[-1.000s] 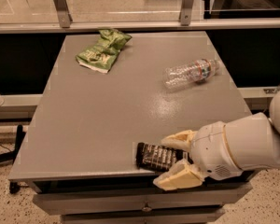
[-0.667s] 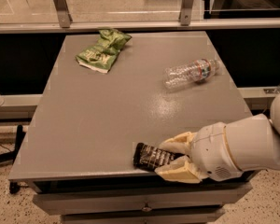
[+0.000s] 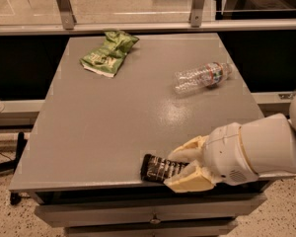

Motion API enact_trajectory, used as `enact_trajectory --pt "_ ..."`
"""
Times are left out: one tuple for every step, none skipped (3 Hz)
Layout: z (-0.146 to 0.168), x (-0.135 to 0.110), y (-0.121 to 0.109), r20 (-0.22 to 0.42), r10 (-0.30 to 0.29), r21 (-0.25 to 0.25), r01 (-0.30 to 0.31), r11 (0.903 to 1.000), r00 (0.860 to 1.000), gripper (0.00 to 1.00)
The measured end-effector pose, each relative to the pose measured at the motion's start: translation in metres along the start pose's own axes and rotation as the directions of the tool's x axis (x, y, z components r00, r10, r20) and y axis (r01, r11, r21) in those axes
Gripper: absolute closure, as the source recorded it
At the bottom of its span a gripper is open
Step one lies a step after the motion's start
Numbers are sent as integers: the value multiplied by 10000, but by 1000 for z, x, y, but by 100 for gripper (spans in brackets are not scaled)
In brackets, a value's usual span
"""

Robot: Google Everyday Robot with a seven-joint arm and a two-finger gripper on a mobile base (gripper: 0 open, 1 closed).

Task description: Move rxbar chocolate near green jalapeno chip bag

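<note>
The rxbar chocolate (image 3: 156,168), a flat black bar with white lettering, lies at the table's front edge, right of centre. My gripper (image 3: 181,168) reaches in from the right, and its two cream fingers are closed on the bar's right end, one above and one below it. The green jalapeno chip bag (image 3: 107,53) lies crumpled at the far left of the table, well away from the bar and the gripper.
A clear plastic bottle (image 3: 202,76) lies on its side at the table's right. The grey table (image 3: 103,127) has drawers under its front edge. A railing with metal posts runs behind the table.
The gripper's fingers have closed from a wide spread onto the bar's right end. The bar, bag and bottle have stayed in place.
</note>
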State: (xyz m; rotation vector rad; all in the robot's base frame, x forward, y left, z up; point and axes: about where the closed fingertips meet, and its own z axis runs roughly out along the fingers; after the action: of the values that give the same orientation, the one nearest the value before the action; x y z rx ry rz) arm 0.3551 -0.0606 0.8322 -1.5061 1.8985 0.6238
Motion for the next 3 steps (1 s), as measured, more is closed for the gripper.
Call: enact_trajectory --pt "-17 -19 -26 -127 -565 449 570 9974 9983 100" --pt "-43 -60 -73 -300 -1525 1386 1552 9781 9878 100" --pt "-43 -59 -72 -305 -1512 1370 1540 9785 9880 100"
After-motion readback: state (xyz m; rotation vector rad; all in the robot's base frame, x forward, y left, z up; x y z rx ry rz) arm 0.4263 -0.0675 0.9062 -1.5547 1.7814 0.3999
